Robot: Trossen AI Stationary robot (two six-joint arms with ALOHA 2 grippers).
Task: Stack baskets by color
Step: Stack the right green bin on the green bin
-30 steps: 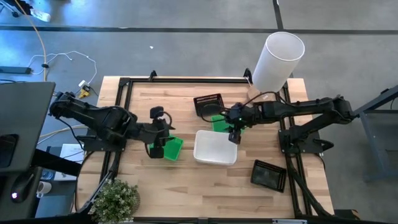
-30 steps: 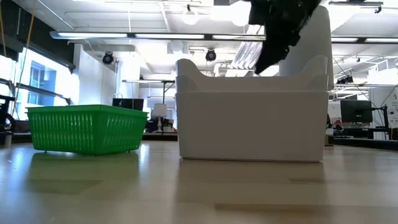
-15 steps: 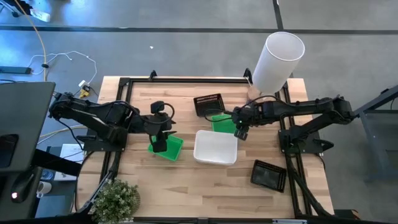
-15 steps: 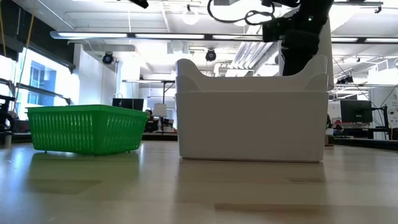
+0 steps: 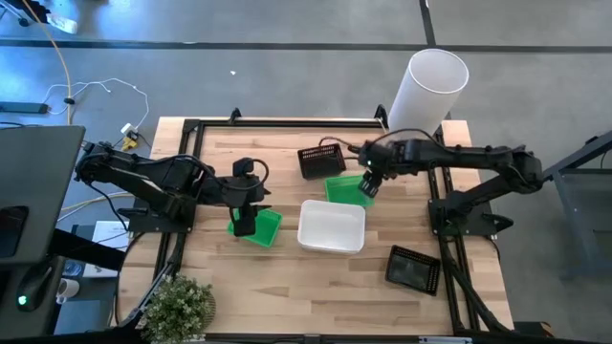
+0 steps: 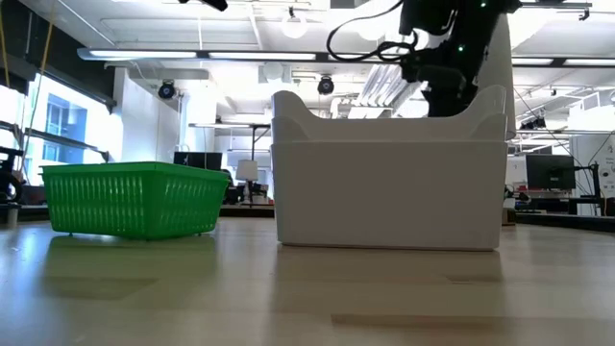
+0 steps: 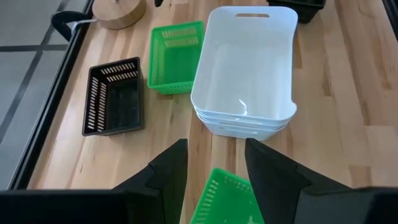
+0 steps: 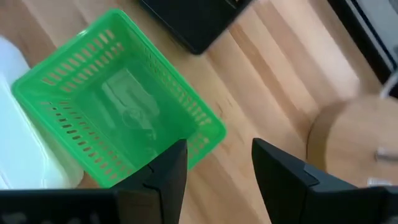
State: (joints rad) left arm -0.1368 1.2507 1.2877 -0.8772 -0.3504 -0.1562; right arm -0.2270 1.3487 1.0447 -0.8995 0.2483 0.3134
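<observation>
Right gripper (image 5: 368, 184) partly open, nothing held — poised over the green basket (image 5: 341, 189) beside the white stack (image 5: 331, 226). Black mesh basket (image 5: 319, 161) sits just behind that green one, white cylinder (image 5: 426, 93) near. Left gripper (image 5: 245, 222) also parted, empty, above a second green basket (image 5: 263, 227). Another black basket (image 5: 414, 268) lies well apart.
</observation>
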